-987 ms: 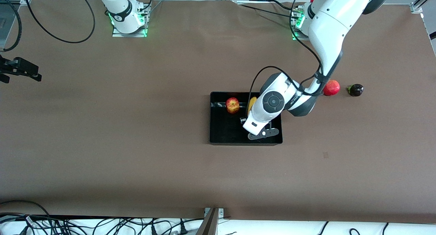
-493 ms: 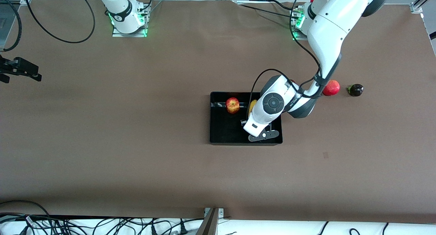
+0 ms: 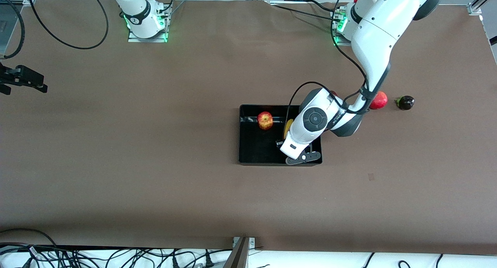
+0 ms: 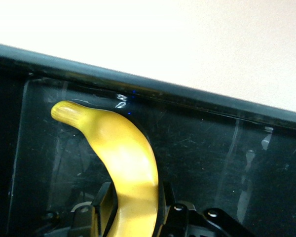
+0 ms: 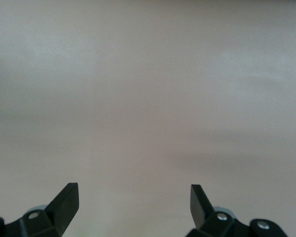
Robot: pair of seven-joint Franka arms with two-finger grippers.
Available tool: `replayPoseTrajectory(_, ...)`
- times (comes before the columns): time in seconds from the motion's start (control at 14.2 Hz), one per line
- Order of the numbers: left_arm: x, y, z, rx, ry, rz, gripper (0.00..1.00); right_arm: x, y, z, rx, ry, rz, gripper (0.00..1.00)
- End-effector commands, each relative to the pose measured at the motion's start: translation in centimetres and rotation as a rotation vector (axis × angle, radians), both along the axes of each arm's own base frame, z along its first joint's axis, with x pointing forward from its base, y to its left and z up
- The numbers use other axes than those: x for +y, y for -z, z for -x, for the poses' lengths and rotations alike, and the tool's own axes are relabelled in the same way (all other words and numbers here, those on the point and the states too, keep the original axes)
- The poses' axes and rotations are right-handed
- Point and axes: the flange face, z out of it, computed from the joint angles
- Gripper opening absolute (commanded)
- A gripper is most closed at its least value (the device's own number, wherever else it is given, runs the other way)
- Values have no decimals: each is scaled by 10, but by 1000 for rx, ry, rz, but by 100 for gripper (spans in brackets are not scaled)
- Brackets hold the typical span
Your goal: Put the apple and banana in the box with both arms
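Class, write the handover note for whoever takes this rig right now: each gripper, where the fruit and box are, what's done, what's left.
Left gripper: opening around the banana, low inside the box, at the left arm's end of it.
Right gripper: open, over bare table, waiting.
Apple: already in the box, by the wall farthest from the front camera.
Done: apple placed.
Left: finish releasing the banana in the box, then withdraw the left arm.

The brown surface (image 3: 155, 143) carries the black box (image 3: 252, 151) near its middle; a red fruit (image 3: 381, 100) and a dark fruit (image 3: 405, 102) lie toward the left arm's end.
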Motion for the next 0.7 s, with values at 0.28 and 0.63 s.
replayPoseTrajectory(0.28, 8, -54, -5, 30, -64, -79, 100, 0, -5, -1, 5, 12, -8, 100)
replayPoseTrajectory(0.63, 54, -168, -1, 75, -29, -151, 100, 0, -5, -1, 5, 11, -7, 100)
